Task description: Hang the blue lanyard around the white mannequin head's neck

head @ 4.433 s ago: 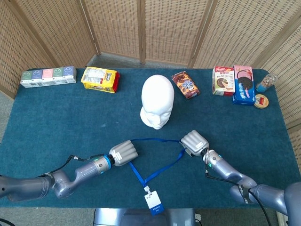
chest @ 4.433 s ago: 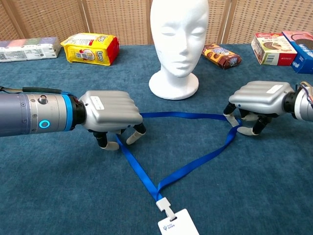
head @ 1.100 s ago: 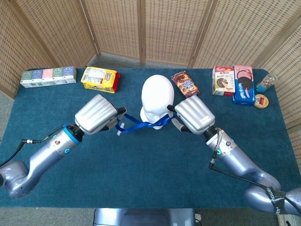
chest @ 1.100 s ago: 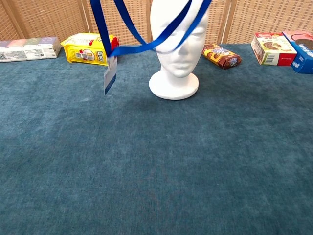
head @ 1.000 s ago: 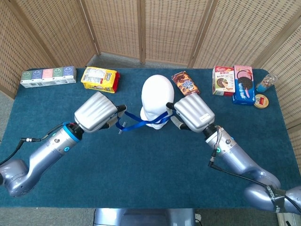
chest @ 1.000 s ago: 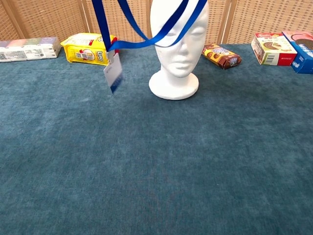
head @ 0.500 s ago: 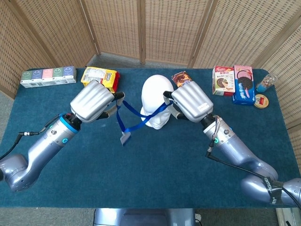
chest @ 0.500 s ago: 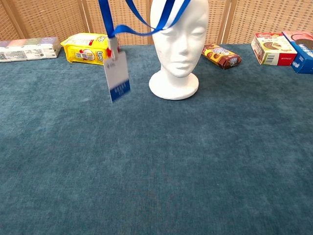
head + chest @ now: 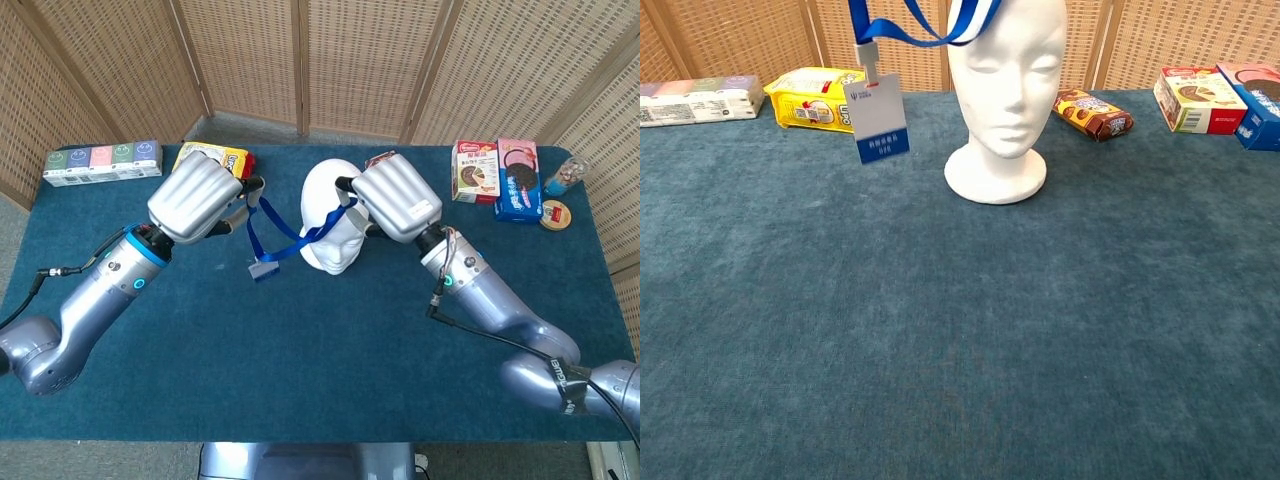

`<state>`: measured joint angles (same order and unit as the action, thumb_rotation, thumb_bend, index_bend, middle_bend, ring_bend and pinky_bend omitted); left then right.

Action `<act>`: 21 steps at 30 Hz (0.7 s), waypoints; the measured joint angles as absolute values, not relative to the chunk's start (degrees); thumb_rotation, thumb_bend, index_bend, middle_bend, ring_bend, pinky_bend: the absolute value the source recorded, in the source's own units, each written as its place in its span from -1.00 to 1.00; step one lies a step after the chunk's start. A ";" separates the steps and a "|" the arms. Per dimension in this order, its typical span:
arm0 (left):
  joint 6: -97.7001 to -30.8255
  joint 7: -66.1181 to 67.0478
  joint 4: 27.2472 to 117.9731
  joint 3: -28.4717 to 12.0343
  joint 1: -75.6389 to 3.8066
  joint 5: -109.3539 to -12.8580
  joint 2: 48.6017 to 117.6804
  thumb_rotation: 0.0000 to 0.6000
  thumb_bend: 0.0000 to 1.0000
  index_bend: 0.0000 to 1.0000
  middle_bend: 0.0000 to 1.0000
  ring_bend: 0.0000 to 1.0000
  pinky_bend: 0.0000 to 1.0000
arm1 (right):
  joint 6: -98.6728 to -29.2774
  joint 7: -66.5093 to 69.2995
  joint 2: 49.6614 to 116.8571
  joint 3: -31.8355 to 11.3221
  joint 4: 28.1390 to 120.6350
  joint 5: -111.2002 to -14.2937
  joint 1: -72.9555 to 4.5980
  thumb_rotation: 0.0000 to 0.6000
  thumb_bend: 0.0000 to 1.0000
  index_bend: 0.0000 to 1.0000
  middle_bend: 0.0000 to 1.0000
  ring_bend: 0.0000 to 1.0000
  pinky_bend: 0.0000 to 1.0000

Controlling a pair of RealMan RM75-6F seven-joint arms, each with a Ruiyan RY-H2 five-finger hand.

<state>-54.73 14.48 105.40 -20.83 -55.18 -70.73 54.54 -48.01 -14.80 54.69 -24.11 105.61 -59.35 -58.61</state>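
1. The left hand and the right hand each hold the blue lanyard with closed fingers.
2. The lanyard hangs above the table, across the white head, its badge dangling at the left.

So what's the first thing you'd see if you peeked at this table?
A white foam mannequin head standing mid-table on the dark teal cloth, with two big silver robot hands raised beside it: the left hand and the right hand. Between them they hold a blue ribbon lanyard up near the head's top, its white badge card dangling on the left.
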 measured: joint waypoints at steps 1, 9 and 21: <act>-54.60 14.81 105.00 -20.96 -55.45 -70.20 54.66 1.00 -0.09 0.37 1.00 1.00 1.00 | -47.79 -14.68 55.04 -24.18 104.94 -59.18 -59.06 1.00 0.12 0.59 1.00 1.00 1.00; -53.50 17.19 102.05 -21.52 -57.31 -66.92 55.59 1.00 -0.09 0.37 1.00 1.00 1.00 | -46.14 -14.47 57.32 -24.39 100.07 -58.35 -62.10 1.00 0.12 0.59 1.00 1.00 1.00; -51.17 20.76 95.42 -21.36 -61.38 -63.02 59.74 1.00 -0.09 0.38 1.00 1.00 1.00 | -42.56 -13.86 62.34 -23.58 89.72 -57.58 -66.66 1.00 0.12 0.60 1.00 1.00 1.00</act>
